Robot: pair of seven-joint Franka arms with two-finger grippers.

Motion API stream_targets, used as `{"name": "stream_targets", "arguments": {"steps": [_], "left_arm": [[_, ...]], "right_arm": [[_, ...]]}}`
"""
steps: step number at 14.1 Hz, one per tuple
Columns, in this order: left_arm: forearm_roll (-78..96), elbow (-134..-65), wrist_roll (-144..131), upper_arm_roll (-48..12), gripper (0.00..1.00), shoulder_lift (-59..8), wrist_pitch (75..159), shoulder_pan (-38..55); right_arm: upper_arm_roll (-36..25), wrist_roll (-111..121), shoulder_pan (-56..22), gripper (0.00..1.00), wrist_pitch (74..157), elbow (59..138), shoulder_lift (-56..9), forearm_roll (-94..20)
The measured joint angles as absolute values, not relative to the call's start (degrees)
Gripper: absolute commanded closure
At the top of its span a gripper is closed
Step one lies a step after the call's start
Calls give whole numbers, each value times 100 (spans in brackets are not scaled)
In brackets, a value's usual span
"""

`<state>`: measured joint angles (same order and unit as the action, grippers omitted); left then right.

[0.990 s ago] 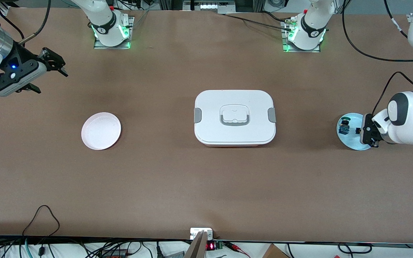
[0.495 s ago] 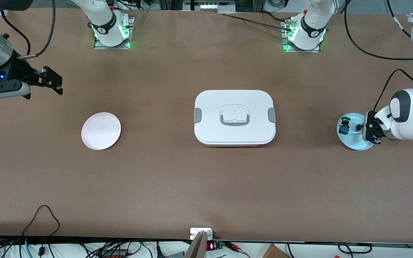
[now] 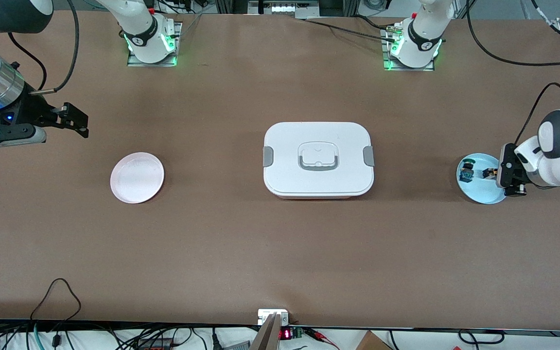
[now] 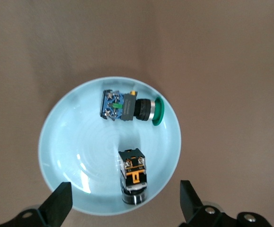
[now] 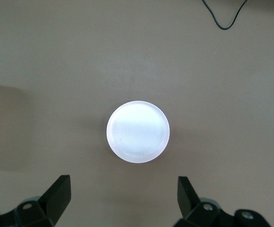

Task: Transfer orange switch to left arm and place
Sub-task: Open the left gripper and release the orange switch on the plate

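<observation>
The orange switch (image 4: 133, 175) (image 3: 489, 172) lies on a light blue plate (image 4: 71, 142) (image 3: 479, 193) at the left arm's end of the table. It is black with an orange band and rests near the plate's rim. My left gripper (image 4: 125, 208) (image 3: 509, 176) hangs open over that rim, its fingers spread wide and clear of the switch. My right gripper (image 5: 123, 198) (image 3: 75, 119) is open and empty, up over the table at the right arm's end. The white box (image 3: 318, 158) stands in the middle, between the two plates.
A second switch (image 4: 130, 108) (image 3: 466, 170), with a green cap and blue body, lies on the same blue plate. A pale pink plate (image 3: 137, 177) (image 5: 138, 131) sits bare on the brown table toward the right arm's end. Cables trail along the table edge nearest the front camera.
My left gripper has opened from shut and drawn back toward the table's end, uncovering the orange switch on the blue plate. My right gripper has shifted slightly and levelled out.
</observation>
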<state>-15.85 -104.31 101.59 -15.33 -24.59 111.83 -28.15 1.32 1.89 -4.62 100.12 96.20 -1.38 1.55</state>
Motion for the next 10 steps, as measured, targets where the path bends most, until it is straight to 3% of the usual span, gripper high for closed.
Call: {"name": "stream_targets", "arguments": {"steps": [6, 10], "left_arm": [[-1232, -9202, 8352, -1975, 0, -2187, 9190, -2793], [-1140, -8386, 6240, -2678, 0, -2170, 7992, -2751]], "right_arm": [[113, 166, -458, 0, 9982, 9620, -139, 156], [113, 141, -459, 0, 9882, 9619, -139, 155]]}}
